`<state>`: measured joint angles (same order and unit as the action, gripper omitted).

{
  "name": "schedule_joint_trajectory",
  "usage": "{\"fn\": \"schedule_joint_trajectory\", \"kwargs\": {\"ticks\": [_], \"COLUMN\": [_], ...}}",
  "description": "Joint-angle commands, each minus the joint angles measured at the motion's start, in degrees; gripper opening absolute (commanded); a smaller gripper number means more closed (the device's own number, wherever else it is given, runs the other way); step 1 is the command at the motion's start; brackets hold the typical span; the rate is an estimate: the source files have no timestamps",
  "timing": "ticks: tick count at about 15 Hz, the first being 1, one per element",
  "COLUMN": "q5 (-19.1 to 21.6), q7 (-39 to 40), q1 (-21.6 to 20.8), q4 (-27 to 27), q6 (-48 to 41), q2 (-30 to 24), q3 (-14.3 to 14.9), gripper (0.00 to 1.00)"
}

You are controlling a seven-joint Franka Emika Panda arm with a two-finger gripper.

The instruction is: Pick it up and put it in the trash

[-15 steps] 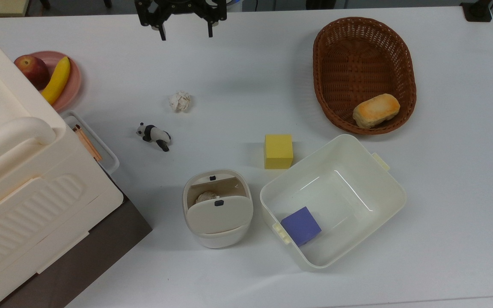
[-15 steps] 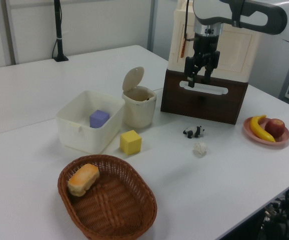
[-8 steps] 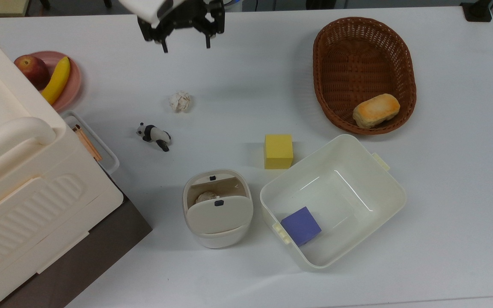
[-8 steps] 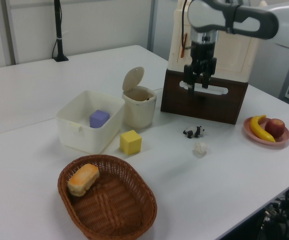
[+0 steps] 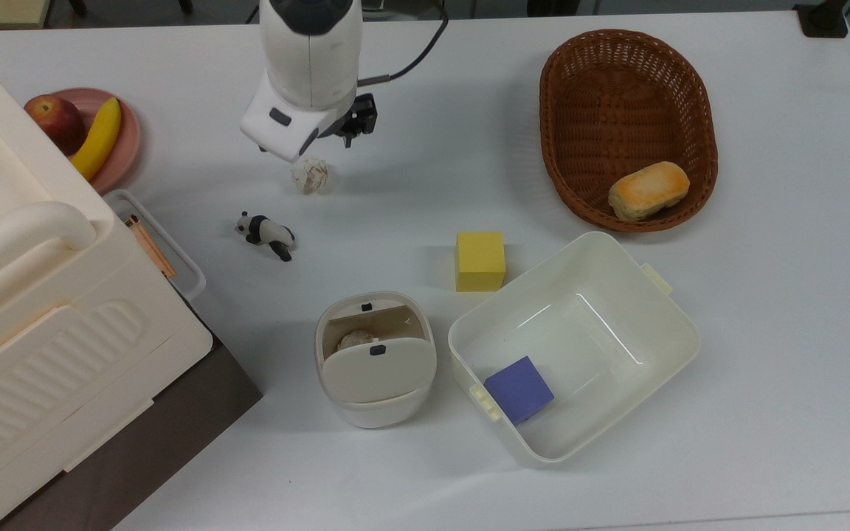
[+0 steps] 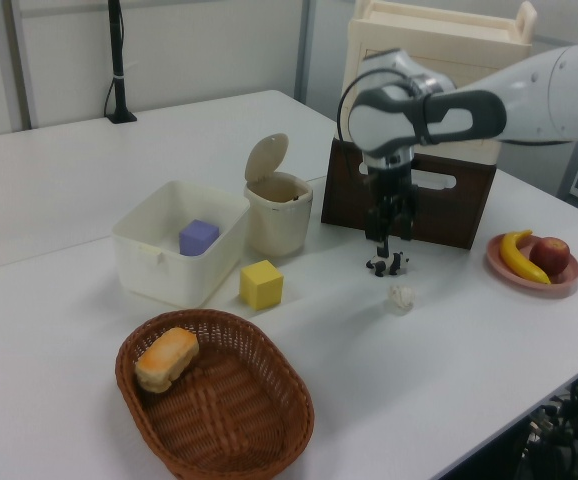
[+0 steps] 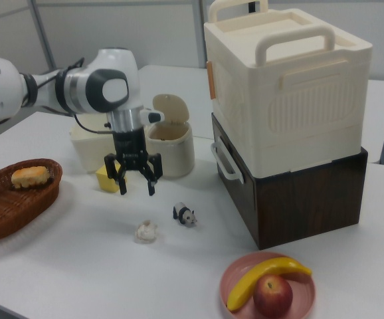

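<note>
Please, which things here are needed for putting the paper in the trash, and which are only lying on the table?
Needed: paper ball; trash bin with its flap lid; the tool, open above the table.

Only lying about: panda figurine; yellow cube; lidless tub holding a purple cube; basket with bread; fruit plate.

I work in a lab: a plain white table [image 5: 764, 332] with assorted test props, partition walls [image 6: 199, 45] behind, a clamped camera pole [image 6: 117, 60].
</note>
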<state>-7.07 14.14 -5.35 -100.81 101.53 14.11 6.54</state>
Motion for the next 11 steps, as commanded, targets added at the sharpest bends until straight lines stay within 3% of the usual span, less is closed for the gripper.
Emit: {"fn": "schedule_joint_trajectory", "kwargs": {"ticks": [1,11], "q5": [-2.4,-6.4], "q7": [1.9,1.3], "q1": [1.0,0.5], "q4": [-5.6,-10.4], "q6": [4.9,12.9], "q2": [-2.3,3.5], "q3": [0.1,0.1], "gripper": [0.82,0.79]}}
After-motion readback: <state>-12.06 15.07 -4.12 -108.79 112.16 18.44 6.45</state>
